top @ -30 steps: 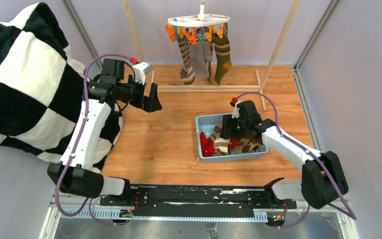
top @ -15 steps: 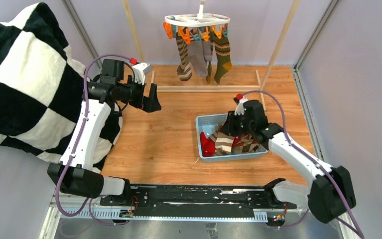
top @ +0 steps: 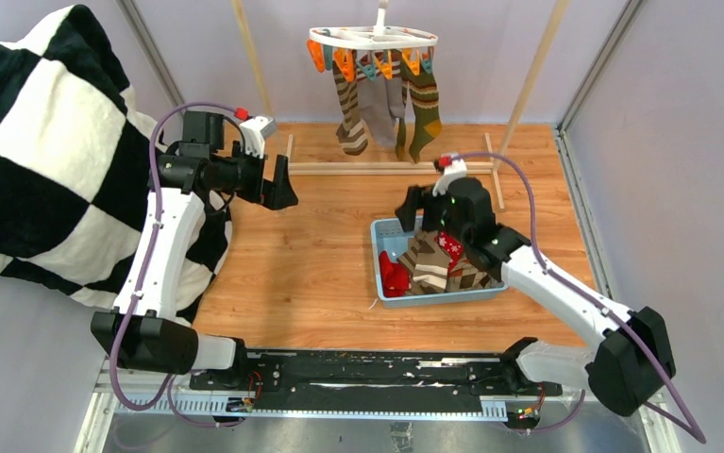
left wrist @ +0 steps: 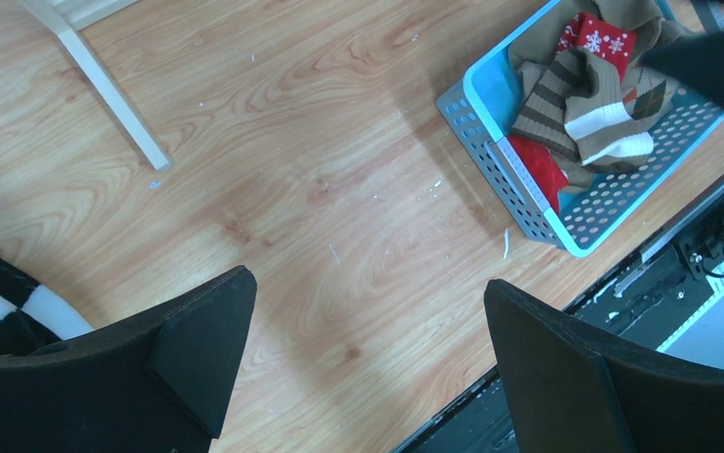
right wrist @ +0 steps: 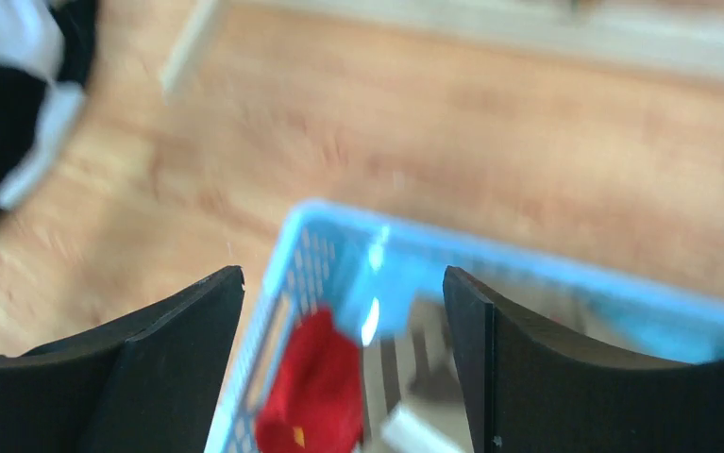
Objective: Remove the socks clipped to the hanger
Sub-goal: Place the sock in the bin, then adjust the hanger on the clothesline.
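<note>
The left arm (top: 161, 247) rises from the lower left of the top view to the middle left, its wrist bent toward the centre. The left gripper (top: 280, 189) has its jaws spread wide. The right arm (top: 551, 280) stretches from the lower right toward the centre, and the right gripper (top: 412, 204) is likewise parted.

Wooden tabletop (top: 311, 264), blue basket (top: 378, 257) of socks (top: 433, 269) at right, rack base (top: 358, 168) at far edge, checkered blanket (top: 46, 170) left
</note>
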